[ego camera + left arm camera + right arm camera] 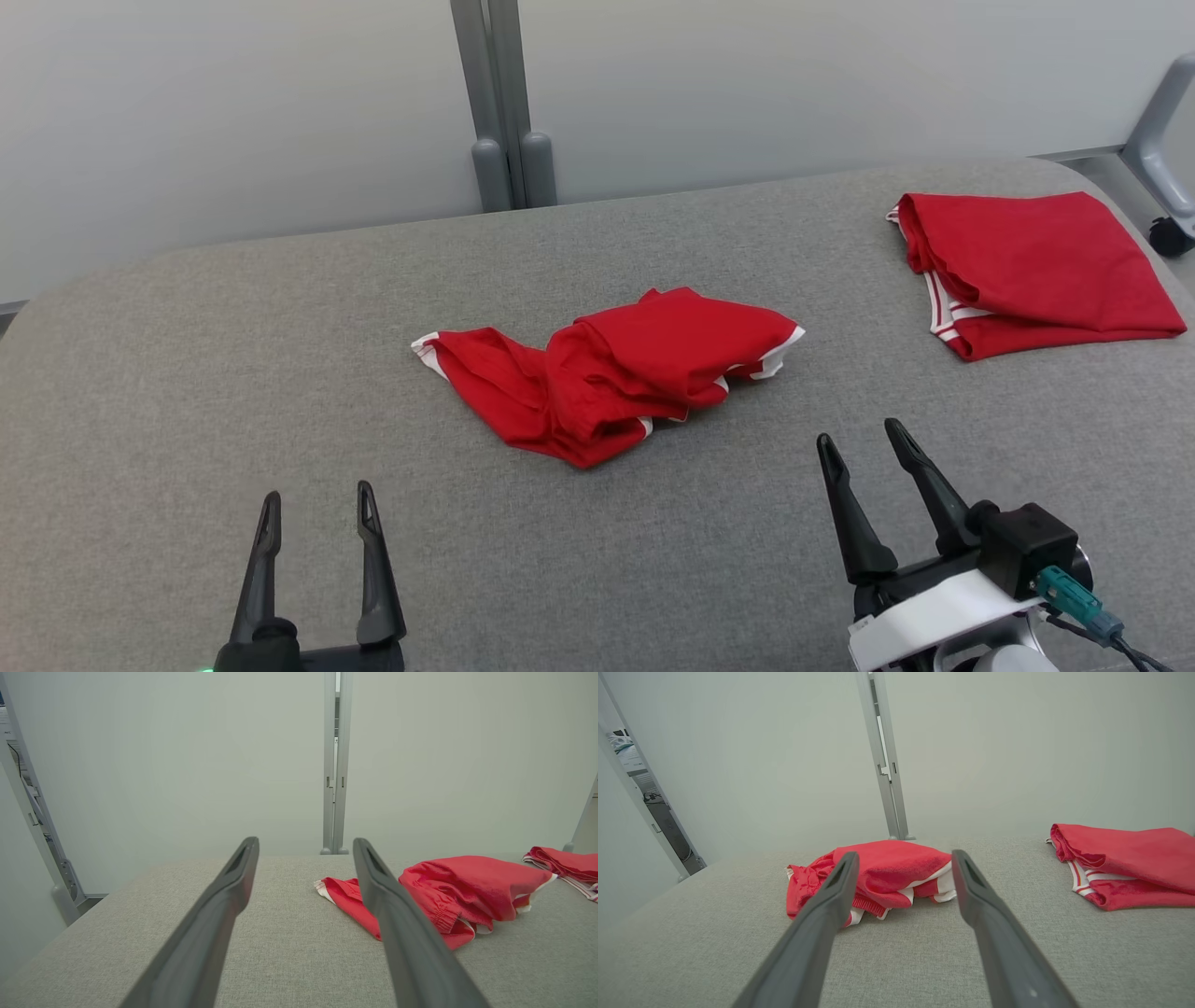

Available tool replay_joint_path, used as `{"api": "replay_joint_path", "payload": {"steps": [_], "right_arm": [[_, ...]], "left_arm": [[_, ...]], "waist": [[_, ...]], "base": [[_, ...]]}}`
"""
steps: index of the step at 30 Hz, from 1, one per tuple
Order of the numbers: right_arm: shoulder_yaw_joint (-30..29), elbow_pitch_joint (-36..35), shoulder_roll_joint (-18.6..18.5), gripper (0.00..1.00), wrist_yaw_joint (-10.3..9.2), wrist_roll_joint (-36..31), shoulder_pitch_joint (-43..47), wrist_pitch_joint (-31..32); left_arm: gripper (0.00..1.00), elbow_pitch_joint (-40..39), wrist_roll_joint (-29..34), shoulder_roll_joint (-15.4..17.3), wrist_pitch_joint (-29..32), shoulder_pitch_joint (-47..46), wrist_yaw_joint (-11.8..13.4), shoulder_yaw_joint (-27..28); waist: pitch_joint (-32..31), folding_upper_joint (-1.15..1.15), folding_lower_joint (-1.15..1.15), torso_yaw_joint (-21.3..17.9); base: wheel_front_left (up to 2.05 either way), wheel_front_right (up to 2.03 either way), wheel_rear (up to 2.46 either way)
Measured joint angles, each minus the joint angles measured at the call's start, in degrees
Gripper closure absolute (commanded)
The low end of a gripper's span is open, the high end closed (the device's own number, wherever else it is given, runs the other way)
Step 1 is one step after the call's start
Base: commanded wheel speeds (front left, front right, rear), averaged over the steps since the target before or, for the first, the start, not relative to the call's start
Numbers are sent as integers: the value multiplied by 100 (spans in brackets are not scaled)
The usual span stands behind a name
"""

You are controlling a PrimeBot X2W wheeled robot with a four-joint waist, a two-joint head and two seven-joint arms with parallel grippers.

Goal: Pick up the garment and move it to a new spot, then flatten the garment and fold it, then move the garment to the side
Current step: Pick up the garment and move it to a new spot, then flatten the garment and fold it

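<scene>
- The crumpled red garment [611, 373] lies mid-desk [187, 373], touched by neither gripper.
- The left gripper [317, 490], fingers spread and empty, hovers short of the garment, leftward.
- The right gripper [857, 431], likewise spread and empty, hovers rightward.

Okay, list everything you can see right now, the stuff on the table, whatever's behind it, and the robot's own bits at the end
crumpled garment: one, red with white trim, middle of the table
folded garment: one, red with white stripes, far right of the table
table: one, grey fabric top, under both garments
wall panels: pale grey, behind the table
post: one, grey, between the wall panels
wheeled frame: one, grey with a black caster, beyond the table's right end
left gripper: one, dark, lower left, open and empty
right gripper: one, dark, lower right, open and empty
</scene>
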Motion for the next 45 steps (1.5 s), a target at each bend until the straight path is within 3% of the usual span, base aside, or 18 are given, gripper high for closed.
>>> {"api": "replay_joint_path", "payload": {"steps": [45], "right_arm": [[45,81,38,0,0,-58,54,0]], "left_arm": [[0,524,15,0,0,2,7,-307]], "waist": [[-35,0,0,-24]], "base": [[0,0,0]]}}
